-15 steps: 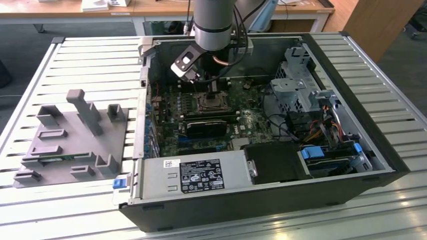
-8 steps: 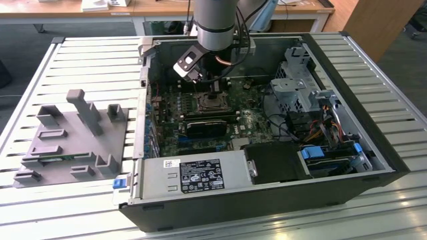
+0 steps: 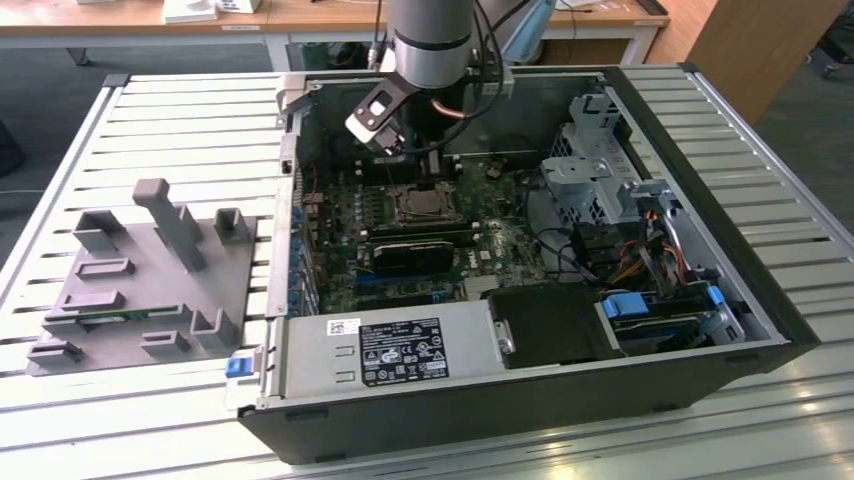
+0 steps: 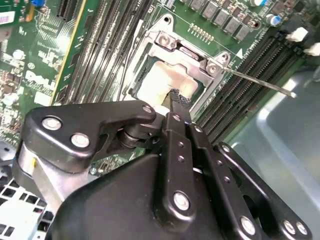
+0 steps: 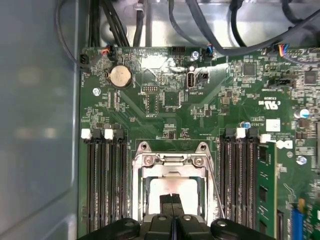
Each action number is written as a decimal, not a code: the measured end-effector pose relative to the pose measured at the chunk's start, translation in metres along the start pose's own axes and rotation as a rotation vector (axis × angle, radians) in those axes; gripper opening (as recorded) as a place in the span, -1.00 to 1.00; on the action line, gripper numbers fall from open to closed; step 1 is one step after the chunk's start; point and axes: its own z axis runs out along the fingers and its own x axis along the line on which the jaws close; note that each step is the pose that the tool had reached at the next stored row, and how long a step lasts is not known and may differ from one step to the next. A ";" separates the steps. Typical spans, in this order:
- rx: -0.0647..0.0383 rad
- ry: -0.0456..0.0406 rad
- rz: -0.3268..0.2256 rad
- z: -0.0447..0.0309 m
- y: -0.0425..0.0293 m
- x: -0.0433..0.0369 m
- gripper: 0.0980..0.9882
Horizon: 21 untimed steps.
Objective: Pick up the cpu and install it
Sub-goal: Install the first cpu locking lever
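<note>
The cpu (image 3: 424,206) lies flat in the motherboard's socket inside the open computer case (image 3: 747,300). In both wrist views its top is a pale square (image 5: 186,191) (image 4: 159,80) framed by the metal socket bracket (image 5: 170,161). My gripper (image 3: 424,165) hangs straight over it on the arm. Its two black fingertips (image 5: 171,204) are pressed together, shut, with nothing between them. In the second wrist view the gripper (image 4: 176,99) points at the cpu's middle. Whether the tips touch the chip I cannot tell.
Memory slots (image 5: 102,185) flank the socket, and a thin lever rod (image 4: 260,83) sticks out beside it. A black block (image 3: 420,255), the power supply (image 3: 387,352), a drive cage (image 3: 594,160) and cables (image 3: 654,240) crowd the case. Grey fixture blocks (image 3: 147,270) stand at the exterior view's left.
</note>
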 end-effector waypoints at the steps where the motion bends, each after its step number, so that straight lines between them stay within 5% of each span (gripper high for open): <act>1: 0.000 0.0000 0.000 -0.0024 0.0000 0.0001 -0.98; 10: 0.000 -0.0020 0.000 -0.0200 0.0005 0.0006 -0.98; 21: 0.000 -0.0023 0.000 -0.0607 0.0014 0.0019 -0.98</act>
